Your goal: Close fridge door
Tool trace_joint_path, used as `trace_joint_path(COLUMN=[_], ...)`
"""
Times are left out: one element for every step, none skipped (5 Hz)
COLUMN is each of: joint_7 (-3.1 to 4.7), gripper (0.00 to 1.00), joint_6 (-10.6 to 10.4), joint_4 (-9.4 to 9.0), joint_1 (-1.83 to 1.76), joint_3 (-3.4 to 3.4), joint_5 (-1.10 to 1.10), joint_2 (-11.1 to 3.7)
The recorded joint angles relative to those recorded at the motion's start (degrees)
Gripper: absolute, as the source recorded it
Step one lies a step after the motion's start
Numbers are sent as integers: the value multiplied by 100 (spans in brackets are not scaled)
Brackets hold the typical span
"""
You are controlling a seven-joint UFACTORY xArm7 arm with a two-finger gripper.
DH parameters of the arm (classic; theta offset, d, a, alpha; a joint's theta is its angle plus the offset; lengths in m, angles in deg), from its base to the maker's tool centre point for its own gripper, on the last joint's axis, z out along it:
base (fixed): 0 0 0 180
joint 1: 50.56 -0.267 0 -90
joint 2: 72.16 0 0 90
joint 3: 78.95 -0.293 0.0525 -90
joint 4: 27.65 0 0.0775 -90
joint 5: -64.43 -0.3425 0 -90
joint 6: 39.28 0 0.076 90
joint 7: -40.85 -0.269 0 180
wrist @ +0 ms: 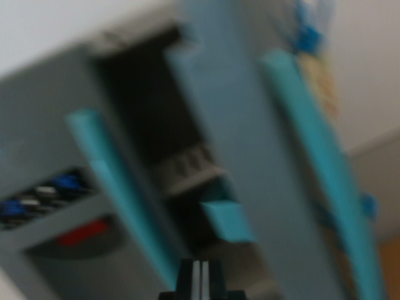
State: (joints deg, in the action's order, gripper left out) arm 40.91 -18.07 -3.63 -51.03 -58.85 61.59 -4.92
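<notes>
Against a pale wall you see the blurred grey toy fridge (56, 119), its grey, teal-handled door (250, 156) standing ajar above your black claw (200, 281), whose tips barely show at the bottom edge, touching nothing, its jaws closed.

Everything in the wrist view but my gripper is smeared by blur, so no other edge reads sharp. My gripper (200, 281) is cut off by the bottom edge; only a dark tip with a pale stripe shows, and its jaws are closed. The fridge door (250, 144) runs out past the top and bottom. Small blue and white shapes (44, 197) at left are too blurred to identify.
</notes>
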Motion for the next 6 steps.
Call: trace_joint_path(joint_7=[0,0,1,1,1,1], gripper=[100,100,100,100,100,100], joint_6=[0,0,0,0,0,0], joint_4=[2,2,30,30,180,180], joint_1=[0,0,0,0,0,0], joint_3=[445,445,807,807,983,983], joint_5=[0,0,0,0,0,0], joint_2=[-308,-308,-674,-674,-1074,-1074])
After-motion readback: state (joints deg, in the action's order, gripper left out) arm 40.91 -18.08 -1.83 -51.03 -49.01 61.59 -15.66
